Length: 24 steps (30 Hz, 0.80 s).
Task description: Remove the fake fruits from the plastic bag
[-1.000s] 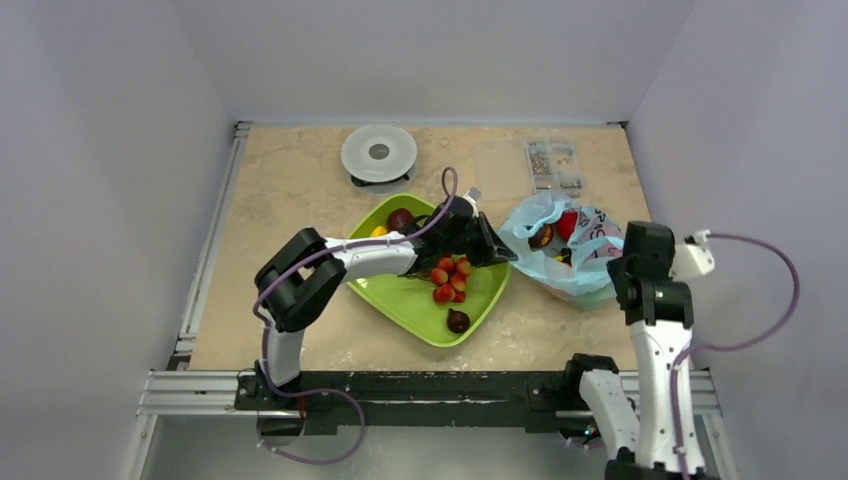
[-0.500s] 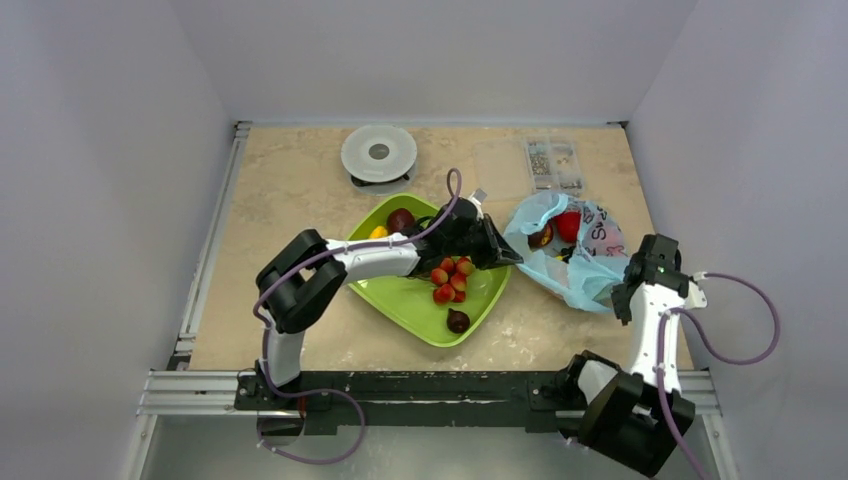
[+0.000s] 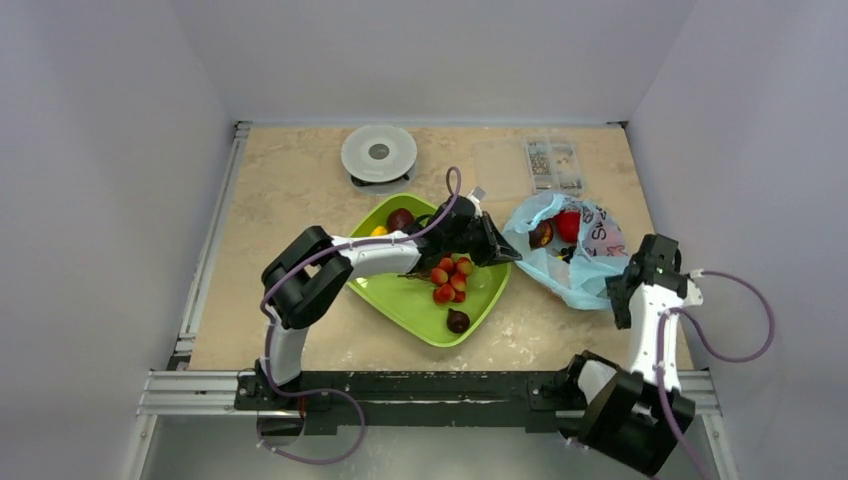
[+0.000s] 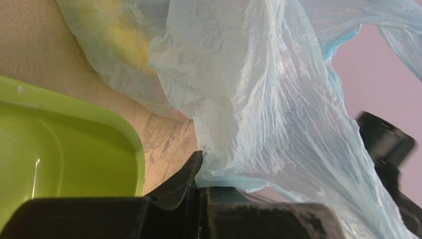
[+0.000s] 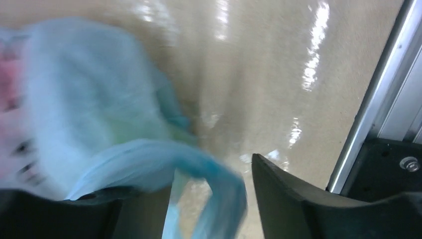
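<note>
Light-blue crinkly plastic bag [image 3: 580, 280], three o'clock of green plastic tray [image 3: 400, 300], edge pinched by left fingers [image 4: 179, 184]; right fingers [image 5: 288, 199], blurred, apparently spread. Glossy red plastic ball [image 3: 568, 225] still inside: task unfinished.

Left arm [image 3: 370, 258] reaches out to the right, left gripper [image 4: 198, 167] jaws pressed together. Right arm [image 3: 650, 330] folded near its base, right gripper [image 5: 209, 194] jaws apart

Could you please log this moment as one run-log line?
left gripper: shut on thin light-blue plastic bag | right gripper: open at bag loop | glossy red fake fruit: in bag
</note>
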Motion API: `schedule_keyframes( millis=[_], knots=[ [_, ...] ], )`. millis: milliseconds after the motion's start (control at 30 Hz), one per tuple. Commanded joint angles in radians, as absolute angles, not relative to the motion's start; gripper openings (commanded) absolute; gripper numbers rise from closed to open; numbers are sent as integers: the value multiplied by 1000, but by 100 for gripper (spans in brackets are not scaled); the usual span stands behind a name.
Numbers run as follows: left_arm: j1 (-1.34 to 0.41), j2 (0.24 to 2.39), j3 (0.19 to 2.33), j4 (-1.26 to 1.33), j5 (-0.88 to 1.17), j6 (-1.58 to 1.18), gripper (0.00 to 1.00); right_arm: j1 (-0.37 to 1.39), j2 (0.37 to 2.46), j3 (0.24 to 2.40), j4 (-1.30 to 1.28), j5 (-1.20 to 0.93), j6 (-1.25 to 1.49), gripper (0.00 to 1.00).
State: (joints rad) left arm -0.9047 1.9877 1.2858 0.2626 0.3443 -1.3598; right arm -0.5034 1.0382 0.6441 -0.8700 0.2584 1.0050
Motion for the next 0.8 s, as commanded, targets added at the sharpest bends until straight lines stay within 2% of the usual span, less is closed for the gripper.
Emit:
schedule_keyframes(
  millis=[0, 67, 100, 333, 433, 600, 667, 767],
  knots=[
    [-898, 1971, 1317, 297, 346, -1330, 0, -420, 887, 847, -976, 344, 973, 65],
    [-898, 1969, 1319, 291, 342, -1325, 0, -414, 862, 879, -1021, 332, 956, 78],
    [-899, 1970, 1320, 288, 341, -1327, 0, -412, 847, 894, -1037, 321, 946, 81],
    [-894, 1985, 1326, 279, 343, -1318, 0, -378, 769, 1093, -1142, 389, 813, 94],
    [-892, 1982, 1325, 282, 350, -1317, 0, -330, 788, 1199, -1057, 344, 628, 99],
    [-885, 1963, 1318, 271, 357, -1292, 0, -259, 840, 1184, -892, 36, 450, 88],
    [-883, 1956, 1324, 242, 360, -1264, 0, -189, 874, 1154, -844, -22, 432, 85],
    [-881, 1946, 1340, 197, 362, -1232, 0, -88, 935, 1080, -756, -84, 463, 69]
  ],
)
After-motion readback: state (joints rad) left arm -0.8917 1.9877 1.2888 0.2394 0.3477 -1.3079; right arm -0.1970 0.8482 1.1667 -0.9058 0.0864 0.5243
